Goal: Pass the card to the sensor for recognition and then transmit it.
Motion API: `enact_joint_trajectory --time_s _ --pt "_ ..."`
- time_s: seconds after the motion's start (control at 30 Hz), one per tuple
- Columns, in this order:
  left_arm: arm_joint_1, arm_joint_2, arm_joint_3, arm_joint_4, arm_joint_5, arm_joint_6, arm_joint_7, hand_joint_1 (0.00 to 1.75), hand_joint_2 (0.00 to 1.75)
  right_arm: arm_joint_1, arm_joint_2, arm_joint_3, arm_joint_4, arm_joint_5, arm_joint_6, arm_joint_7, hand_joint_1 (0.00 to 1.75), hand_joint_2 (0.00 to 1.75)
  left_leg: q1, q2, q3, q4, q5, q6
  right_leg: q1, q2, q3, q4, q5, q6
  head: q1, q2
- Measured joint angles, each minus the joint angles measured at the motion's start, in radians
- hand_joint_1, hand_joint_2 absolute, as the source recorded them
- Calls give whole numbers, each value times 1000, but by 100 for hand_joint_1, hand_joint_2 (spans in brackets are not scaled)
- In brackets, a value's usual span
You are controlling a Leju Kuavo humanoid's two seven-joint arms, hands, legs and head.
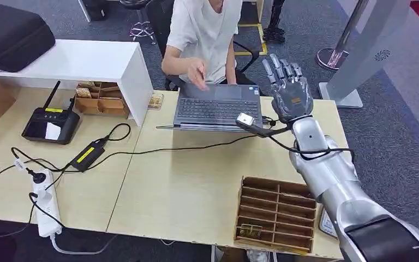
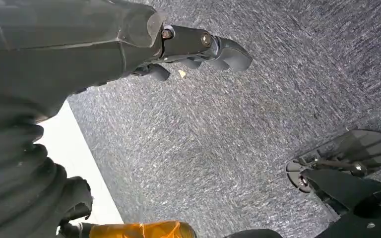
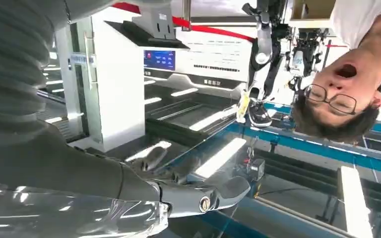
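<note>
My right hand (image 1: 290,91) is raised over the table's far right part, beside the laptop (image 1: 218,106), with its back toward the head camera and fingers spread upward. I see nothing in it. In the right wrist view the thumb (image 3: 225,191) and fingers (image 3: 154,158) stand apart with nothing between them. My small silver-white wrist camera on a black bracket is just below and left of that hand. My left hand (image 2: 193,47) hangs over grey carpet, holding nothing. A person (image 1: 204,33) sits behind the laptop with a hand (image 1: 197,72) over it.
A wooden slotted box (image 1: 275,210) sits at the front right, with a small yellowish item (image 1: 249,230) in a front slot. A white shelf (image 1: 87,63), a black radio unit (image 1: 51,124), a power strip (image 1: 45,202) and cables lie to the left.
</note>
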Motion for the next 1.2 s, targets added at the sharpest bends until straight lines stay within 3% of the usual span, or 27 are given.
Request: enact_joint_trajectory --time_s 0.63,1.2 --pt "3 0 0 0 0 0 1 0 175 -27 -39 14 34 2 0 35 0 175 0 0 0 0 0 0 0 0 0 0 0 0 0 0" --pt "14 13 5 0 5 -2 3 0 175 -96 -203 5 45 0 6 22 0 175 0 0 -1 1 0 0 0 -1 -1 0 0 0 0 0"
